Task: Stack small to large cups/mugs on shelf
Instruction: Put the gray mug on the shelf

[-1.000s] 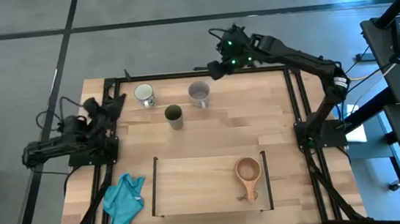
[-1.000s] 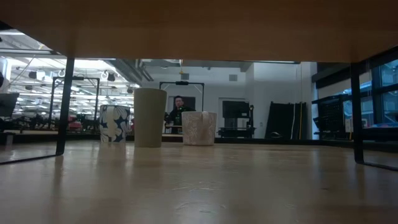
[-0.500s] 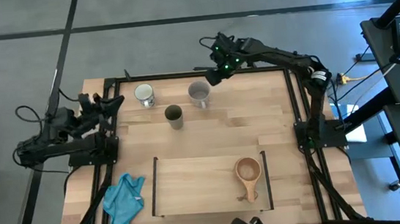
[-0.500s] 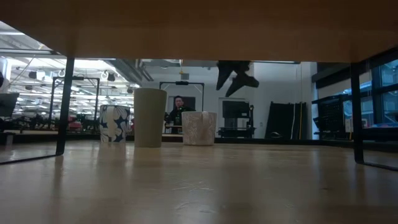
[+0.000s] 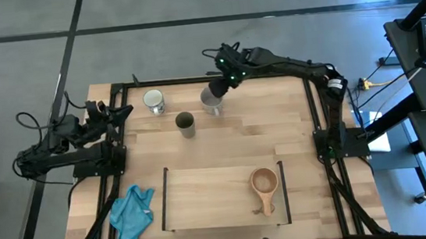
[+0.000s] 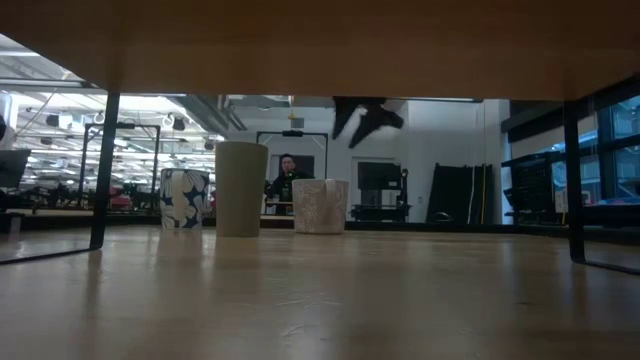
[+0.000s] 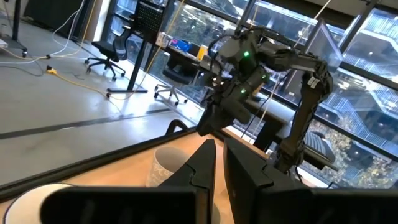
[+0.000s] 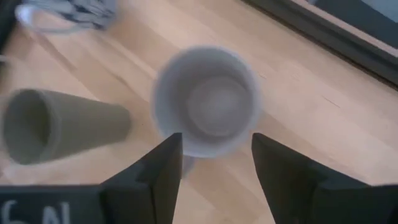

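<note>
1. The right end effector (image 5: 218, 88) hangs over the grey mug (image 5: 212, 100) near the tabletop's (image 5: 292, 127) far edge. Its fingers are apart, both still well above the mug, and they do not seem to touch it.
2. The white mug (image 5: 154, 102) stands near the far left corner.
3. The dark olive-green cup (image 5: 185, 124) stands between the two mugs, a bit nearer the middle.
4. The tan wooden long-handled cup (image 5: 264, 187) sits on the shelf (image 5: 205, 199), by its right rail.
5. The left end effector (image 5: 120, 111) waits at the left edge, fingers nearly together and empty.
6. A teal cloth (image 5: 131, 214) lies left of the shelf.
</note>
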